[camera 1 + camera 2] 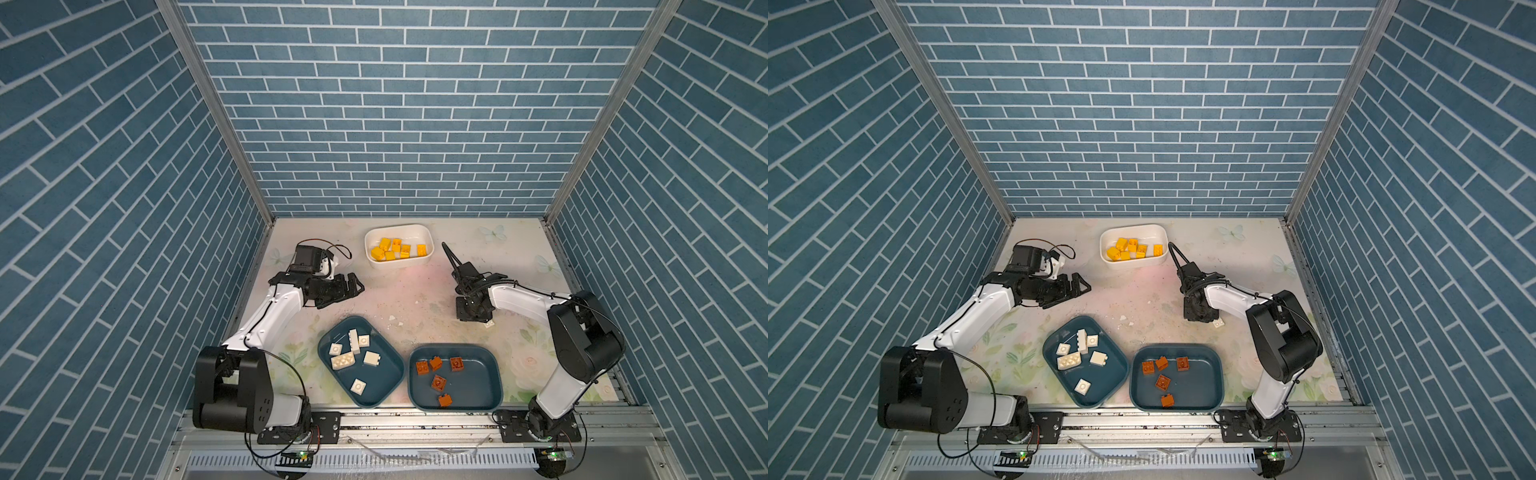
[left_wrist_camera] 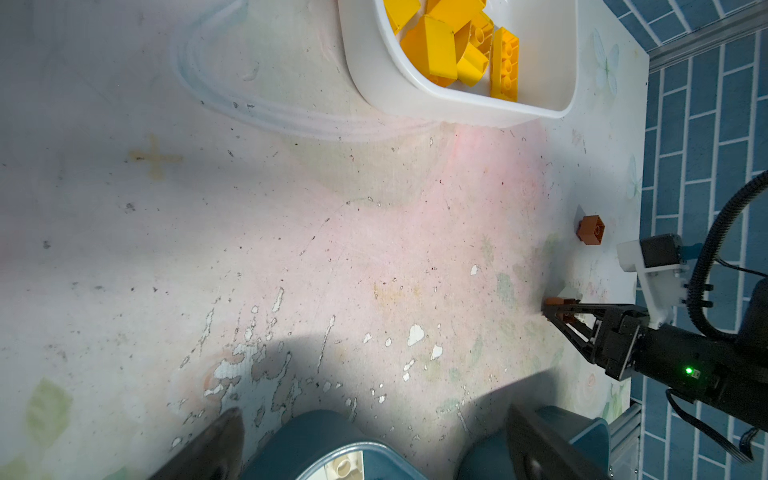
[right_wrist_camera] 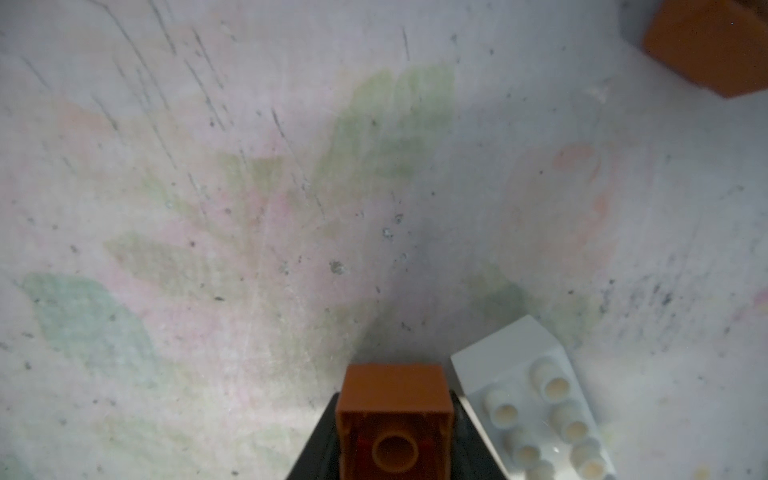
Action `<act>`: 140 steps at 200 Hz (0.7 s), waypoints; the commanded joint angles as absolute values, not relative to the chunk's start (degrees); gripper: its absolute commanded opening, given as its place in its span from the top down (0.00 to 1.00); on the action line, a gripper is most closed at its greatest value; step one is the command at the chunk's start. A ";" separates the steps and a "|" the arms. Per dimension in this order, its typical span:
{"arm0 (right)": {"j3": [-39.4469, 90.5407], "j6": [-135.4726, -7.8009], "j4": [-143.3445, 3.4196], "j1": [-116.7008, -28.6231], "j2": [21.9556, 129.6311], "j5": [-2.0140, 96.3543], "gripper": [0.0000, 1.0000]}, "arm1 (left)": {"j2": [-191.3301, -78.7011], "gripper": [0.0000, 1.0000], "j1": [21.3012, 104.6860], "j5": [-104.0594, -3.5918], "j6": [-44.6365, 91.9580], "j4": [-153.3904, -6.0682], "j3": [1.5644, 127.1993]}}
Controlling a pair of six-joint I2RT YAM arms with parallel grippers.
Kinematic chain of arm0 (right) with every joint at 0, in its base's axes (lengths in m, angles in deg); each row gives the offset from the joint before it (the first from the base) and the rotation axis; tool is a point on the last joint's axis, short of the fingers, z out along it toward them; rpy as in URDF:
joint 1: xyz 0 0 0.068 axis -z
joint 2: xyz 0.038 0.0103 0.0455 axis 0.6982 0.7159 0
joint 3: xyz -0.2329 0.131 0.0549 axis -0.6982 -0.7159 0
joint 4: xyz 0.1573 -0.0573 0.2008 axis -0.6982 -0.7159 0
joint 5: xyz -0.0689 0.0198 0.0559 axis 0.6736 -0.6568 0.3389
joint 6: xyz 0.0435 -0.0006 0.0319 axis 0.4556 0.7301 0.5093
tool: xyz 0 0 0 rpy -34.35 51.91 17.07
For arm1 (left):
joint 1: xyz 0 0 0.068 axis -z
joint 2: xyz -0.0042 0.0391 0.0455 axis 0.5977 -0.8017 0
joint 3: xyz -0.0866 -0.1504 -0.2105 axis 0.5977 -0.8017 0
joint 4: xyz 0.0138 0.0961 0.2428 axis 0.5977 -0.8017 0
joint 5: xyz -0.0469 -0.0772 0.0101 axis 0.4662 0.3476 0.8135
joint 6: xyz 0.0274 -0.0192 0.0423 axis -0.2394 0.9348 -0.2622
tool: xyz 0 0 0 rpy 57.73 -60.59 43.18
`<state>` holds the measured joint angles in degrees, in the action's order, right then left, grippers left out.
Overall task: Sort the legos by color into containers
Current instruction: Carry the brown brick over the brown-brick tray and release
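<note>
Containers first: two dark teal rounded plastic tubs sit side by side at the near edge of the floral mat (image 1: 415,299). The left teal tub (image 1: 386,368) holds six white-cream studded bricks (image 1: 343,360), and the right teal tub (image 1: 478,386) holds five brown-orange bricks (image 1: 438,381). A smaller white plastic tub (image 1: 399,262) sits at the far side w/ a heap of yellow bricks (image 1: 394,248). My left gripper (image 1: 352,290) hangs btwn the white tub & the left teal tub, jaws spread wide. My right gripper (image 2: 560,311) is down at the mat, pinching a brown-orange square brick (image 3: 395,390). Just beside it lies a loose white brick (image 3: 536,399). Another loose brown brick (image 2: 590,229) lies further off.
</note>
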<state>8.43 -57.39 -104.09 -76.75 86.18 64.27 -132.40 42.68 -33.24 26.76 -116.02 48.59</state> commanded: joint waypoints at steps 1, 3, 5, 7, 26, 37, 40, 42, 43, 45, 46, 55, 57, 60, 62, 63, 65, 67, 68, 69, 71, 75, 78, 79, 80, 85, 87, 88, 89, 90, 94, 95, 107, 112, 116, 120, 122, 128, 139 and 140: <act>11.39 -63.50 -106.14 -78.18 81.15 62.51 0.75 | -133.09 0.00 42.42 -32.79 25.17 -117.94 49.73; 11.59 -63.89 -106.17 -78.42 80.85 62.15 0.76 | -133.05 0.00 42.42 -32.81 25.10 -117.96 49.81; 11.82 -64.52 -106.15 -78.76 80.46 61.68 0.76 | -133.08 0.00 42.42 -32.86 25.12 -118.01 49.85; 12.05 -65.07 -106.19 -79.03 80.10 61.19 0.76 | -133.11 0.00 42.42 -32.80 25.08 -118.02 49.92; 13.34 -69.87 -106.41 -82.81 76.64 57.58 0.76 | -133.19 0.00 42.37 -32.40 25.08 -118.55 50.80; 13.94 -72.12 -107.72 -85.45 74.66 55.86 0.76 | -133.10 0.00 42.42 -32.11 25.16 -118.60 51.17; 14.02 -72.53 -108.09 -86.16 73.91 55.34 0.76 | -133.07 0.00 42.42 -32.04 25.20 -118.72 51.32; 14.05 -72.76 -108.34 -86.63 73.48 54.95 0.76 | -133.04 0.00 42.42 -32.01 25.21 -118.79 51.46; 14.04 -72.83 -108.48 -86.90 73.23 54.81 0.76 | -133.08 0.00 42.42 -32.00 25.19 -118.82 51.49; 14.06 -73.08 -108.70 -87.45 72.80 54.64 0.76 | -133.06 0.00 42.42 -31.93 25.21 -118.84 51.59; 14.00 -73.21 -108.79 -87.66 72.59 54.44 0.76 | -133.05 0.00 42.42 -31.92 25.23 -118.84 51.65; 13.29 -74.00 -109.89 -89.87 70.48 52.88 0.77 | -132.90 0.00 42.41 -31.66 25.31 -119.09 52.01; 13.12 -74.03 -110.20 -90.41 69.90 52.67 0.77 | -132.87 0.00 42.42 -31.52 25.33 -119.04 52.09; 12.75 -74.04 -110.63 -91.15 69.16 52.58 0.77 | -132.73 0.00 42.42 -31.49 25.33 -119.05 52.14; 12.61 -74.00 -111.11 -91.48 68.62 52.57 0.77 | -132.71 0.00 42.42 -31.43 25.40 -119.07 52.21; 12.45 -73.98 -111.22 -91.74 68.38 52.57 0.77 | -132.65 0.00 42.42 -31.40 25.46 -119.09 52.22; 12.16 -73.96 -111.76 -92.20 67.94 52.56 0.77 | -132.58 0.00 42.42 -31.39 25.45 -119.10 52.28; 11.87 -73.91 -112.23 -92.54 67.50 52.56 0.77 | -132.48 0.00 42.42 -31.29 25.52 -119.10 52.31; 11.72 -73.89 -112.44 -92.71 67.30 52.56 0.77 | -132.45 0.00 42.42 -31.25 25.56 -119.10 52.32; 11.60 -73.88 -112.72 -92.93 67.06 52.56 0.77 | -132.43 0.00 42.42 -31.18 25.54 -119.11 52.32; 11.34 -73.87 -113.26 -93.40 66.76 52.56 0.77 | -132.35 0.00 42.42 -31.02 25.65 -119.04 52.32; 10.88 -73.68 -114.42 -94.32 65.81 52.56 0.77 | -132.28 0.00 42.42 -30.72 25.76 -118.82 52.32; 10.49 -73.47 -115.28 -94.93 65.25 52.56 0.77 | -132.11 0.00 42.42 -30.36 25.96 -118.77 52.32; 10.33 -73.32 -115.54 -95.09 65.07 52.56 0.77 | -132.04 0.00 42.42 -30.26 26.00 -118.72 52.32; 10.16 -73.15 -115.68 -95.17 64.90 52.56 0.77 | -132.01 0.00 42.42 -30.16 26.11 -118.65 52.32; 9.32 -72.30 -116.89 -96.16 63.97 52.57 0.77 | -131.88 0.00 42.42 -29.63 26.41 -118.38 52.26; 8.97 -71.83 -117.14 -96.52 63.55 52.57 0.77 | -131.80 0.00 42.42 -29.41 26.50 -118.29 52.20; 8.77 -71.57 -117.27 -96.59 63.34 52.56 0.77 | -131.71 0.00 42.42 -29.29 26.58 -118.26 52.17; 8.68 -71.31 -117.37 -96.80 63.15 52.56 0.77 | -131.67 0.00 42.42 -29.19 26.66 -118.20 52.16; 8.41 -71.05 -117.47 -96.95 62.93 52.56 0.77 | -131.64 0.00 42.46 -29.10 26.75 -118.12 52.15; 7.33 -69.87 -117.62 -97.74 62.09 52.58 0.77 | -131.51 0.00 42.42 -28.60 27.02 -117.91 52.08; 7.12 -69.59 -117.64 -97.90 61.82 52.57 0.77 | -131.44 0.00 42.42 -28.49 27.06 -117.80 52.07; 3.98 -65.81 -117.66 -100.34 59.22 52.56 0.77 | -131.02 0.00 42.42 -27.31 27.80 -117.46 51.88; 2.91 -64.27 -117.70 -101.29 58.33 52.56 0.77 | -130.72 0.00 42.42 -26.95 28.12 -117.35 51.81; 1.98 -63.01 -117.71 -102.33 57.75 52.56 0.77 | -130.53 0.00 42.44 -26.76 28.23 -117.28 51.75; 1.13 -61.90 -117.74 -103.20 57.20 52.77 0.77 | -130.26 0.00 42.43 -26.52 28.41 -117.18 51.71; 0.63 -61.45 -117.72 -103.57 56.93 52.81 0.77 | -130.16 0.00 42.42 -26.43 28.48 -117.17 51.64; -0.51 -60.04 -117.59 -104.98 56.34 53.00 0.77 | -129.88 0.00 42.46 -26.25 28.68 -117.03 51.54; -2.33 -58.12 -117.36 -106.90 55.72 53.18 0.76 | -129.36 0.00 42.50 -25.64 29.04 -116.81 51.28; -2.50 -58.00 -117.29 -107.05 55.69 53.18 0.76 | -129.26 0.00 42.50 -25.57 29.12 -116.77 51.27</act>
